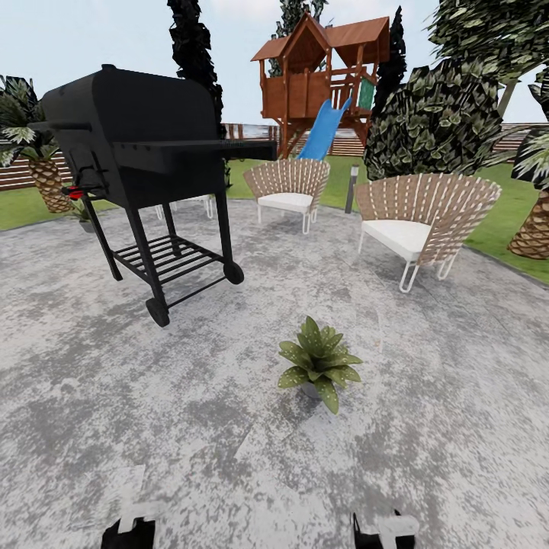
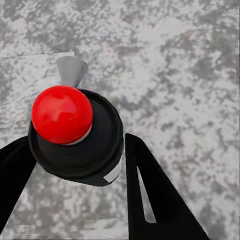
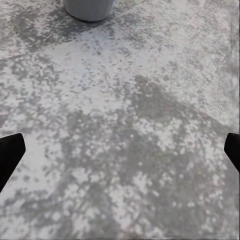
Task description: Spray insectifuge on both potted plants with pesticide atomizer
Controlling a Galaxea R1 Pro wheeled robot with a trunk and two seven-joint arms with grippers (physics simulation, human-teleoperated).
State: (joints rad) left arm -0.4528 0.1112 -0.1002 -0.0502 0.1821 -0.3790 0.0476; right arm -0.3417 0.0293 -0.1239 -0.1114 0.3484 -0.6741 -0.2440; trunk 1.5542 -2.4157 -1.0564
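Left fingers [image 2: 75, 165] clamp the red-topped black pesticide atomizer [image 2: 75, 135]; right fingers [image 3: 120, 150] spread wide; green-leaved potted plant [image 1: 319, 361] at twelve o'clock.

Backyard garden for sure — grey paved patio [image 1: 427, 427] with a black barbecue grill [image 1: 137, 145], two slatted lounge chairs [image 1: 419, 221], wooden playhouse [image 1: 320, 69] with blue slide [image 1: 324, 130], lawn [image 1: 503, 206], slat fence [image 1: 19, 171] and trees behind.

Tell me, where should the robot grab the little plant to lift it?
By its grey pot, coming in low from the side. The leaves fan out over the pot, hiding it from above, and would likely bend if pinched. The right gripper is open; the left gripper holds the bottle.
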